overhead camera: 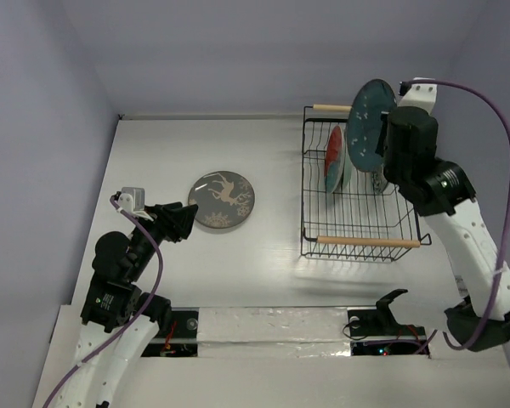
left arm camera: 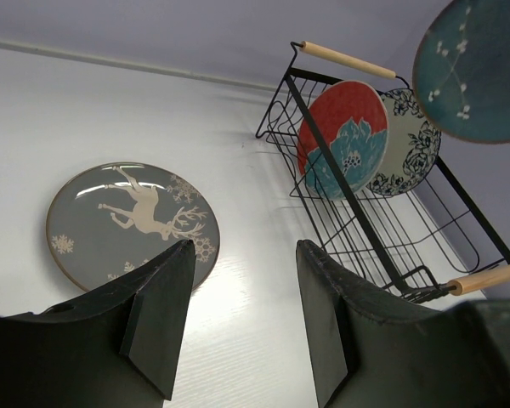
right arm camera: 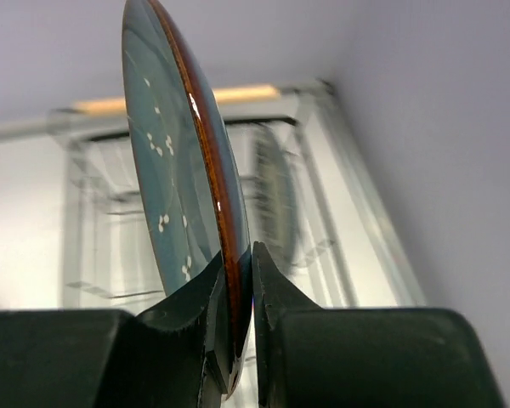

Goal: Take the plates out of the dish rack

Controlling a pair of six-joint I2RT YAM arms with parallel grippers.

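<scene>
Teal plate hangs on edge over the twelve o'clock end of the dish rack, right pincer clenched on its rim. Deer plate lies flat on the table at the rack's nine o'clock. Left pincer gapes, released and empty. Red-flowered plate and floral plate wait racked: about halfway, I'd say.

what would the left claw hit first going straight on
Most likely the deer plate, lying just ahead of the left claw; height is unclear, so it might skim over it.
</scene>
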